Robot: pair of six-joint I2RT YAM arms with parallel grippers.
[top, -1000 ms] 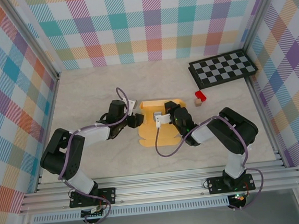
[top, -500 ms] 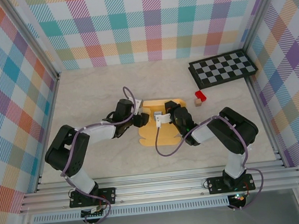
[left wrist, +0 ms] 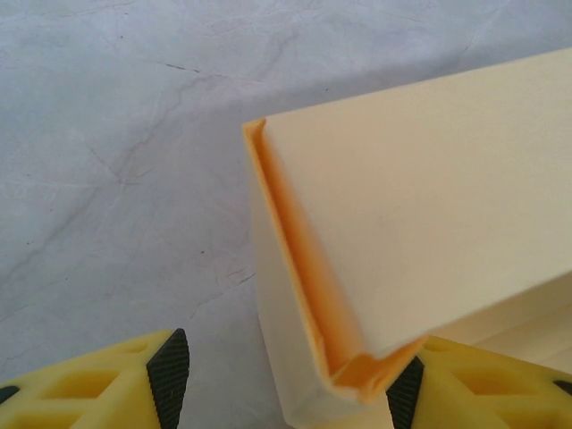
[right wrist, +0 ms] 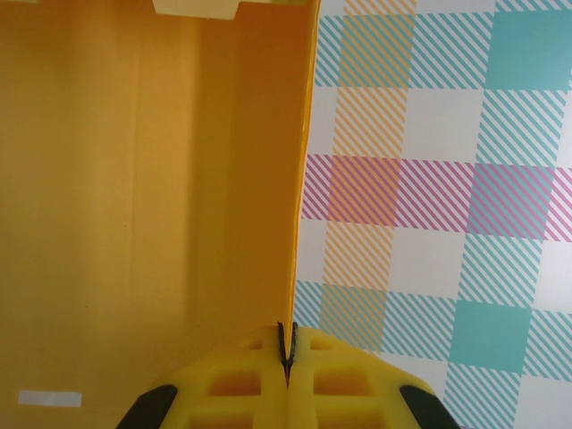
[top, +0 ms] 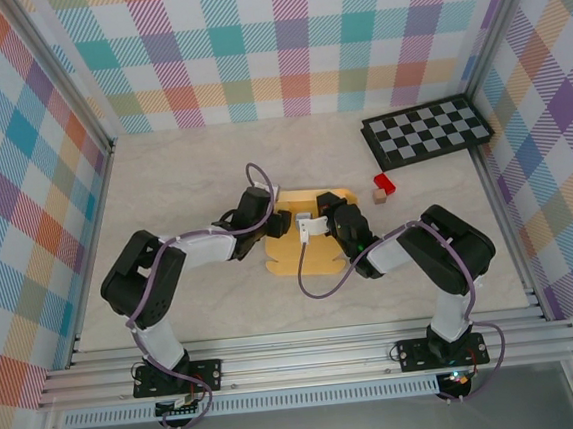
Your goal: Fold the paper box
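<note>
The tan-yellow paper box point(top: 305, 253) lies partly folded at the middle of the table. My left gripper point(top: 273, 224) is at its left rear corner. In the left wrist view the box's folded corner point(left wrist: 357, 268) sits between the open jaws of my left gripper point(left wrist: 288, 386), with the right pad point(left wrist: 405, 391) touching it and the left pad point(left wrist: 169, 368) apart. My right gripper point(top: 313, 223) is over the box's rear middle. In the right wrist view my right gripper point(right wrist: 287, 347) is shut on the edge of an upright panel point(right wrist: 161, 197).
A black-and-grey checkerboard point(top: 427, 132) lies at the back right. A small red block point(top: 384, 182) and a tan cube point(top: 378, 197) sit just right of the box. Plaid walls close in the table on three sides.
My left gripper has moved a little to the right, to the box's left rear corner. The right gripper and the panel it holds have stayed put.
</note>
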